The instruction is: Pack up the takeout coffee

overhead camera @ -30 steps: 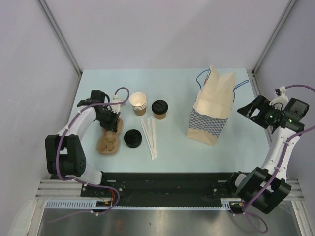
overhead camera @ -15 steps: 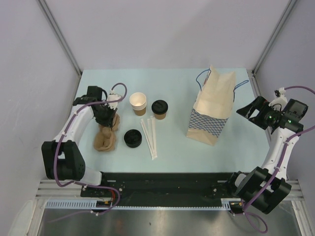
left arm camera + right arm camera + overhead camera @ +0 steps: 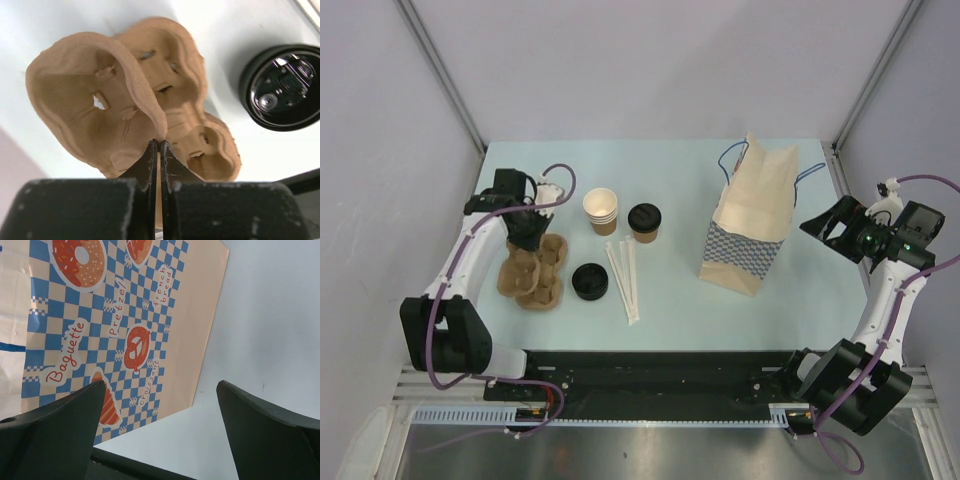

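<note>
The takeout coffee [image 3: 644,222], a tan cup under a black lid, stands upright mid-table. At the left, my left gripper [image 3: 532,240] is shut on the rim of a brown pulp cup carrier [image 3: 532,272]; the wrist view shows the thin fingers [image 3: 151,160] pinching the carrier's [image 3: 125,100] wall. The carrier hangs tilted above the table, over a second carrier lying there. A paper bag [image 3: 752,215] with blue handles and a blue checked print stands right of centre. My right gripper [image 3: 825,226] hovers open at the far right, facing the bag's printed side [image 3: 100,325], nothing between its fingers.
A stack of lidless tan cups [image 3: 601,210] stands left of the coffee. A loose black lid [image 3: 589,281] lies below it, also seen upside-down [image 3: 282,87] beside the carrier. Several white wrapped straws [image 3: 623,272] lie between lid and bag. Walls enclose the table [image 3: 680,170].
The left gripper has lifted the carrier up and to the left, off a second one that now shows on the table. The right arm has stayed still.
</note>
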You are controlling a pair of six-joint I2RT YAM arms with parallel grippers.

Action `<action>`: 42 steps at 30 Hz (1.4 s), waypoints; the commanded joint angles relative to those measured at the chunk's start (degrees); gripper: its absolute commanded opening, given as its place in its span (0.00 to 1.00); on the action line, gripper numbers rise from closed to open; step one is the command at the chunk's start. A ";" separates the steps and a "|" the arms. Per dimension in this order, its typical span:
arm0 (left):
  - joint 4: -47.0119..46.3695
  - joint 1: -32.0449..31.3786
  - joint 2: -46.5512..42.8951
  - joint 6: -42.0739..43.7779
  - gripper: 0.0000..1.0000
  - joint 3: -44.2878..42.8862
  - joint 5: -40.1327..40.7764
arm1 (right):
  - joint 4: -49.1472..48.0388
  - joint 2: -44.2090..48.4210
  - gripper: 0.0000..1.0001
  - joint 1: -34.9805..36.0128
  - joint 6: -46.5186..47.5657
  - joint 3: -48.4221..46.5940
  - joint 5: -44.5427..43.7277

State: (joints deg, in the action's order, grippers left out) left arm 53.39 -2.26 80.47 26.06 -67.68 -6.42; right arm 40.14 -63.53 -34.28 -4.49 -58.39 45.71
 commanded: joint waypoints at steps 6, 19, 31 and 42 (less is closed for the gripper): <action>2.07 0.33 3.38 1.01 0.00 -17.48 5.45 | -1.20 1.57 1.00 0.27 -0.17 0.03 0.60; -2.05 0.33 25.95 -5.84 0.00 -40.42 3.87 | -1.21 2.35 1.00 0.71 -0.69 0.30 0.17; 1.73 0.42 47.40 -17.80 0.00 -60.37 9.74 | 0.99 5.08 1.00 0.97 -0.78 0.30 -2.38; 2.51 0.77 51.90 -19.74 0.29 -63.45 7.39 | 1.17 5.26 1.00 2.46 -1.75 0.30 -5.28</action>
State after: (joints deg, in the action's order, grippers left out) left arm 55.11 -1.96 132.55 8.69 -127.92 2.39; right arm 41.80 -59.29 -32.47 -4.97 -57.98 41.78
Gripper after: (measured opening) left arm 0.131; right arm 0.994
